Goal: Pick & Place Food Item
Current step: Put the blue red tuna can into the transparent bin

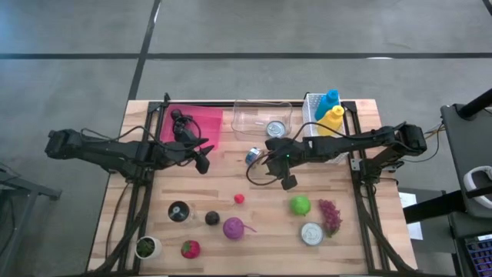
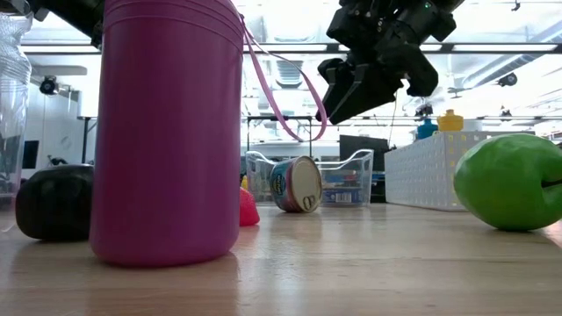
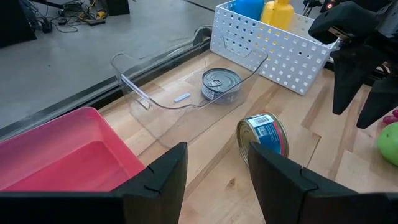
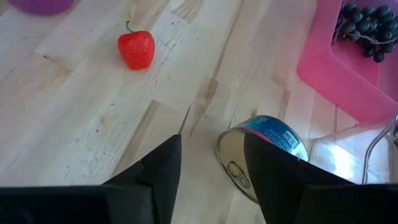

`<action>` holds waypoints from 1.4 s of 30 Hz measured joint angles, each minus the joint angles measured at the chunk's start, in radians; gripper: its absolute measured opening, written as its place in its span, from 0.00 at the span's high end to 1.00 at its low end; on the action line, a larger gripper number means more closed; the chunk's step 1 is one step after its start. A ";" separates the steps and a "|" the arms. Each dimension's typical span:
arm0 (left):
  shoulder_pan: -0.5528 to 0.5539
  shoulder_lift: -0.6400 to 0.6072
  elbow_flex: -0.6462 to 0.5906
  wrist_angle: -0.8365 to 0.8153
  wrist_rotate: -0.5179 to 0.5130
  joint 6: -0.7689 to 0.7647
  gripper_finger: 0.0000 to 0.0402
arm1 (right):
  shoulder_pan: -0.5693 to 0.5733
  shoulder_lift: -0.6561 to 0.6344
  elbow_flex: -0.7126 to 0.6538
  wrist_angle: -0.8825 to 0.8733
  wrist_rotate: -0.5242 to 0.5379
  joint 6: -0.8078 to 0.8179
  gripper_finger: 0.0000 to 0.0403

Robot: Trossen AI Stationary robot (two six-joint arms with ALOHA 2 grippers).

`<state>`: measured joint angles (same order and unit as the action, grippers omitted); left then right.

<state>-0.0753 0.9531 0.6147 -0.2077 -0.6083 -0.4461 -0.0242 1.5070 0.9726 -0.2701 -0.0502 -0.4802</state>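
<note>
Low view — blue-labelled can (image 2: 296, 184) on its side | writing unreadable

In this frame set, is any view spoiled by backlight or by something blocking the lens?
Low view: bright ceiling lights backlight the scene, leaving the right gripper a near silhouette, and the purple cup looms large, hiding much of the table. High and wrist views are evenly lit; the blue-labelled can reads clearly.

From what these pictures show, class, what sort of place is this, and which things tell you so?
Probably a robotics lab or workshop, not a kitchen. A wooden table on bare concrete floor carries toy food such as a strawberry and green apple, and the low view shows desks and monitors behind.
</note>
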 joint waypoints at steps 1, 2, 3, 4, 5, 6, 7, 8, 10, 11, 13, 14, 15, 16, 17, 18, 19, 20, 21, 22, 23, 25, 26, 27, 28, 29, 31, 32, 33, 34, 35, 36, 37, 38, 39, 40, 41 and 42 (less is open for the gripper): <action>0.000 0.000 0.000 0.000 0.000 0.000 0.57 | 0.000 0.000 0.000 0.003 0.000 -0.014 0.58; 0.000 0.000 0.000 0.000 0.000 0.000 0.57 | 0.000 0.000 0.000 0.013 0.000 -0.039 0.59; 0.000 0.000 0.000 0.000 0.000 0.000 0.58 | 0.000 0.000 0.000 0.025 0.000 -0.066 0.59; 0.000 0.000 0.000 0.000 0.000 0.000 0.58 | 0.000 0.000 0.000 0.029 0.000 -0.086 0.59; 0.000 0.000 0.000 0.000 0.000 0.000 0.58 | 0.000 0.000 0.000 0.029 0.000 -0.100 0.59; 0.000 0.000 0.000 0.000 0.000 0.000 0.58 | 0.000 -0.001 0.000 0.029 0.000 -0.104 0.59; 0.000 0.000 0.000 0.000 0.000 0.000 0.58 | 0.000 0.000 0.000 0.028 0.000 -0.103 0.59; 0.000 0.000 0.000 0.000 0.000 0.000 0.57 | 0.000 -0.001 0.000 0.027 0.000 -0.098 0.59; 0.000 0.000 0.000 0.000 0.000 0.000 0.57 | 0.000 -0.001 0.000 0.029 0.000 -0.092 0.58; 0.000 0.000 0.000 0.000 0.000 0.000 0.57 | 0.000 0.000 0.000 0.029 0.000 -0.092 0.58; 0.000 0.000 0.000 0.000 0.000 0.000 0.56 | 0.000 0.000 0.000 0.027 0.000 -0.092 0.57; 0.000 0.000 0.000 0.000 0.000 0.000 0.57 | 0.000 0.000 0.000 0.028 0.000 -0.092 0.57; 0.000 0.000 0.000 0.000 0.000 0.000 0.57 | 0.000 0.000 0.000 0.029 -0.001 -0.091 0.57; 0.000 0.000 0.000 0.000 0.000 0.000 0.57 | 0.000 0.000 0.000 0.029 -0.003 -0.091 0.56; 0.000 0.000 0.000 0.000 0.000 0.000 0.57 | 0.000 0.000 0.000 0.034 -0.002 -0.091 0.56; 0.000 0.000 0.000 0.000 0.000 0.000 0.57 | -0.002 0.000 0.000 0.048 -0.002 -0.091 0.56; 0.000 0.000 0.000 0.000 0.000 0.000 0.57 | -0.002 0.000 0.000 0.071 -0.002 -0.091 0.56; 0.000 0.000 0.000 0.000 0.000 0.000 0.58 | -0.003 0.000 0.000 0.098 -0.002 -0.091 0.55; 0.000 0.000 0.000 0.000 0.000 0.000 0.58 | -0.003 0.000 0.000 0.125 -0.002 -0.096 0.55; 0.000 0.000 0.000 0.000 0.000 0.000 0.58 | -0.003 0.000 0.000 0.150 -0.002 -0.102 0.55; 0.000 0.000 0.000 0.000 0.000 0.000 0.58 | -0.003 0.003 0.000 0.178 -0.002 -0.109 0.54; 0.000 0.000 0.000 0.000 0.000 0.000 0.58 | -0.002 0.008 0.000 0.222 -0.002 -0.144 0.53; 0.000 0.000 0.000 0.000 0.000 0.000 0.57 | -0.002 0.011 0.000 0.233 -0.002 -0.163 0.53; 0.000 0.000 0.000 0.000 0.000 0.000 0.57 | -0.003 0.014 0.000 0.241 -0.002 -0.183 0.52; 0.000 0.000 0.000 0.000 0.000 0.000 0.57 | -0.006 0.016 0.000 0.246 -0.002 -0.208 0.51; 0.000 0.000 0.000 -0.001 0.000 0.000 0.57 | -0.008 0.020 0.000 0.248 -0.002 -0.233 0.51; 0.000 0.000 0.000 -0.002 0.000 0.000 0.56 | -0.015 0.033 0.000 0.265 -0.003 -0.288 0.48; 0.000 0.000 0.000 -0.003 0.000 0.000 0.56 | -0.021 0.035 0.000 0.264 -0.008 -0.316 0.47; 0.000 0.000 0.000 -0.003 0.000 0.000 0.57 | -0.027 0.041 0.001 0.262 -0.019 -0.335 0.45; 0.000 0.000 0.000 -0.003 0.000 0.000 0.57 | -0.034 0.050 0.007 0.263 -0.033 -0.347 0.43; 0.000 0.000 0.000 -0.006 0.000 0.000 0.57 | -0.043 0.057 0.014 0.265 -0.051 -0.355 0.41; 0.000 0.000 0.000 -0.007 0.000 0.000 0.57 | -0.052 0.062 0.018 0.256 -0.072 -0.360 0.39; 0.000 0.000 0.000 -0.008 0.000 0.000 0.57 | -0.063 0.067 0.020 0.245 -0.092 -0.366 0.37; 0.000 0.000 0.000 -0.009 0.000 0.000 0.58 | -0.074 0.076 0.024 0.244 -0.109 -0.370 0.34; 0.000 0.000 0.000 -0.010 0.000 0.000 0.58 | -0.085 0.082 0.027 0.246 -0.118 -0.374 0.32; 0.000 0.000 0.000 -0.010 0.000 0.000 0.58 | -0.098 0.084 0.027 0.230 -0.131 -0.379 0.30; 0.000 0.000 0.000 -0.011 0.000 0.000 0.58 | -0.108 0.090 0.028 0.212 -0.142 -0.382 0.28; 0.000 0.000 0.000 -0.015 0.000 0.000 0.58 | -0.118 0.095 0.032 0.211 -0.161 -0.386 0.26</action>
<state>-0.0757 0.9531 0.6144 -0.2222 -0.6086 -0.4461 -0.1420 1.6020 1.0048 -0.0588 -0.2113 -0.8663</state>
